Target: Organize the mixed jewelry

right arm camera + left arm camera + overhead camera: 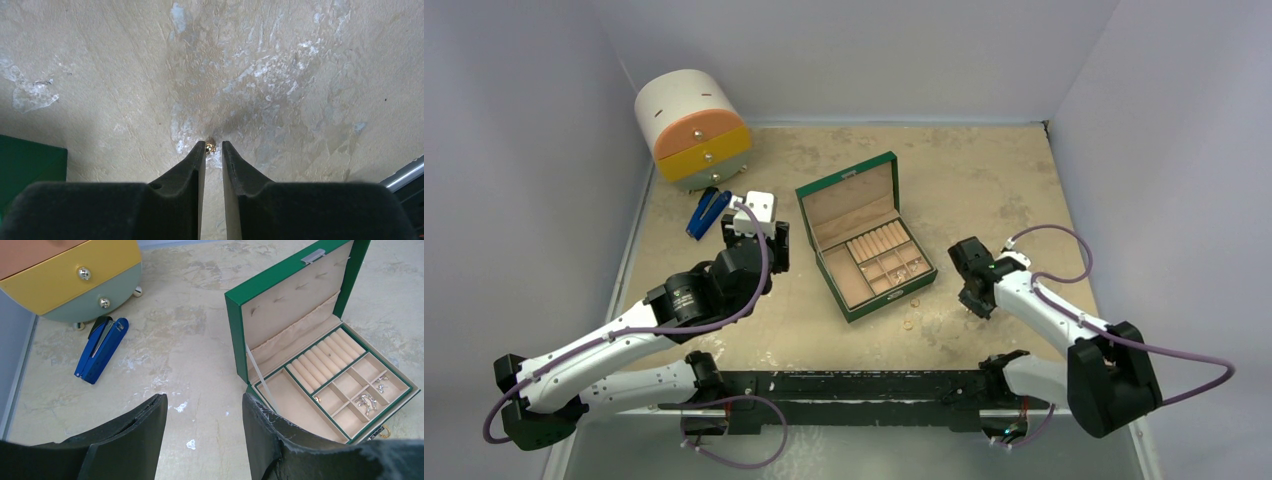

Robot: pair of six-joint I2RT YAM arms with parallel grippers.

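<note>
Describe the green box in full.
The green box sits on the table, lid open and leaning back, silver clasp on its rim. Beige velvety lining; a pocket in the lid, a ribbon stay. Inside: ring rolls, one long compartment, small ones, some holding jewelry. Nothing grips it.

I see the jewelry split in and around the green box (235,335). Inside it: one tiny gold piece (317,399) in a small compartment by the long tray, a silver cluster (365,402) in a front compartment, and more silver bits (381,385) in the compartment beside that. Outside it: a gold ring (385,431) at the box's front wall, another gold piece (906,323) on the table just in front, and a gold bead (210,147) to the box's right.
</note>
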